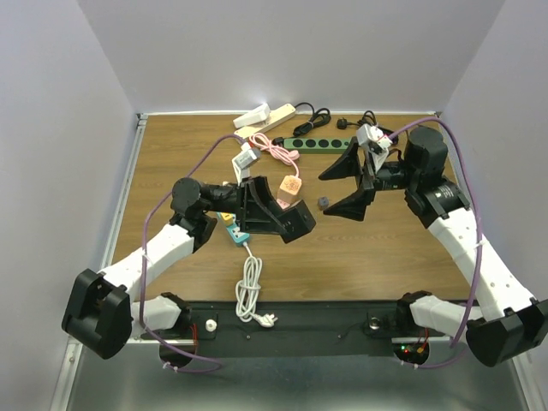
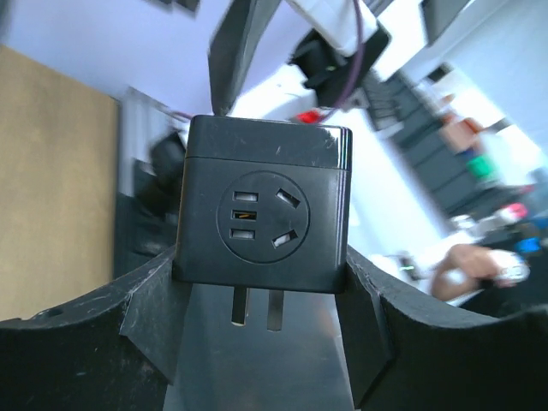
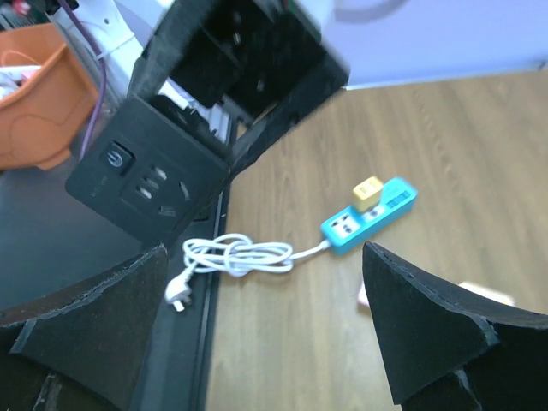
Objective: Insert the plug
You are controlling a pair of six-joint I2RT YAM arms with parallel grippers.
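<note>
Like top view, left wrist shows left end effector (image 2: pixel 261 291) clamping black adapter cube (image 2: pixel 265 205); right end effector (image 3: pixel 265 330) wide open, empty.

Teal power strip (image 1: pixel 235 232), coiled white cord (image 1: pixel 249 291)

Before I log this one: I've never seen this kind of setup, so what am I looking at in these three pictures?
Two robot arms are bolted at the near edge of a wooden table. One picture looks down from above; the other two come from cameras on the wrists. The left gripper holds a black cube adapter, socket face to its camera, prongs below. The right gripper is open and empty. On the table lie a teal power strip with a coiled white cord, a dark green strip and other plugs.
</note>
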